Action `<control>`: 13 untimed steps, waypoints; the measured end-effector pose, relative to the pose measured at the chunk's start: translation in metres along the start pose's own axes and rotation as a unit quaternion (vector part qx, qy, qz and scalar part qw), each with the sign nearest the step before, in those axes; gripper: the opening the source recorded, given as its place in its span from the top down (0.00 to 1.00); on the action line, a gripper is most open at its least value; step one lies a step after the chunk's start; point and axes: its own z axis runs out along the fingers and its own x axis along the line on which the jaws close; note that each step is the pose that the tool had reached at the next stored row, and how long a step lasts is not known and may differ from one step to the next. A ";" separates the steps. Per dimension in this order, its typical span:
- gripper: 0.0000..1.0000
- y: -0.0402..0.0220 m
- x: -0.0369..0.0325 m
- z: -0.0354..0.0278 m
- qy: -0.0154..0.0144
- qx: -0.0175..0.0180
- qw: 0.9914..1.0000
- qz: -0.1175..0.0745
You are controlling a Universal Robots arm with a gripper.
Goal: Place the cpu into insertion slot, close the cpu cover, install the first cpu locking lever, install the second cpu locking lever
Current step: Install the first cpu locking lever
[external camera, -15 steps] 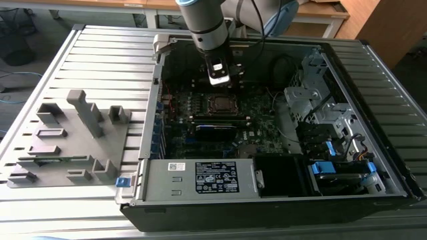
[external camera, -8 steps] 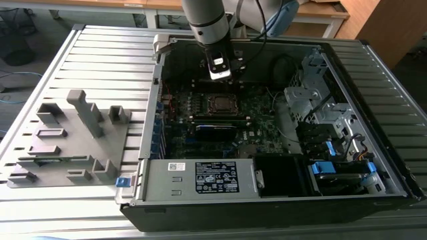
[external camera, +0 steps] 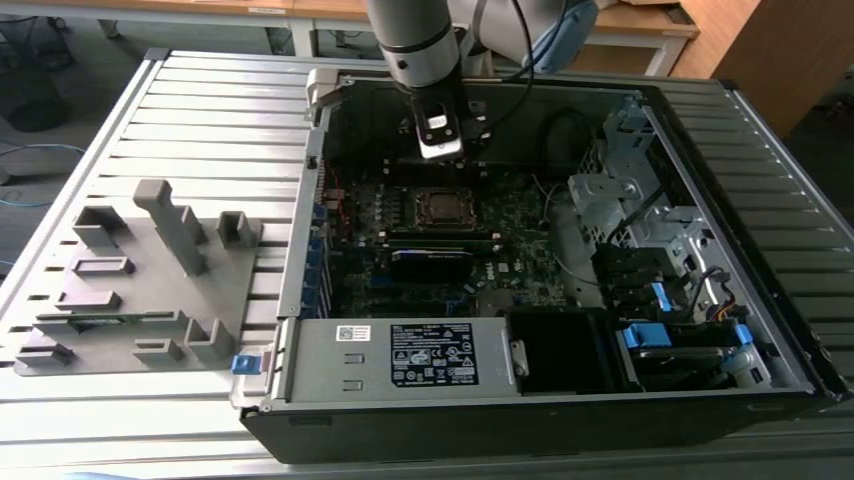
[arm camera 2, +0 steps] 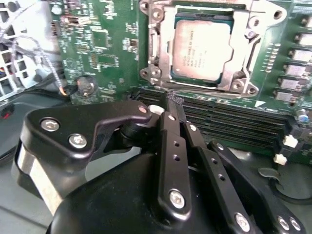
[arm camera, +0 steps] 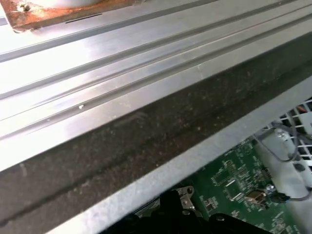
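Your gripper (arm camera 2: 174,100) hangs inside the open computer case (external camera: 534,410), toward the far wall, with its fingers (arm camera 2: 170,131) pressed together and nothing between them. In the second wrist view the closed tips sit over the long black memory slots (arm camera 2: 229,122), just short of the near edge of the insertion slot (arm camera 2: 156,73).

The cpu (arm camera 2: 204,51) already lies flat in that socket, its silver-grey top square to the frame. The cpu cover (arm camera 2: 243,44) lies down around it, its window edges framing the chip on the sides you can see. Whether either locking lever is latched cannot be told from these views.

In the exterior view the socket (external camera: 441,207) sits near the middle of the green motherboard (external camera: 514,250), directly below the arm's wrist (external camera: 441,130). You have little room there: the case's far wall is close behind the wrist, the drive cage (external camera: 627,210) rises on the exterior view's right, and the power supply (external camera: 400,357) blocks the near side.

Outside the case, on the exterior view's left, a grey fixture tray (external camera: 134,290) rests on the slatted metal table (external camera: 200,110), well apart from the arm. The first wrist view looks along the case's top rim (arm camera: 161,165) with the table slats beyond.
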 end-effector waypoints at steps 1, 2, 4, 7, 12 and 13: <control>0.89 0.0001 -0.0003 0.0003 0.005 0.003 1.000 0.000; 0.89 0.0003 -0.0007 0.0005 0.011 0.006 1.000 0.001; 0.89 0.0007 -0.0015 0.0012 0.026 0.015 1.000 0.001; 0.89 0.0011 -0.0024 0.0020 0.050 0.029 0.998 0.001; 0.89 0.0011 -0.0025 0.0022 0.059 0.035 0.998 0.001; 0.89 0.0012 -0.0025 0.0022 0.059 0.035 0.998 0.001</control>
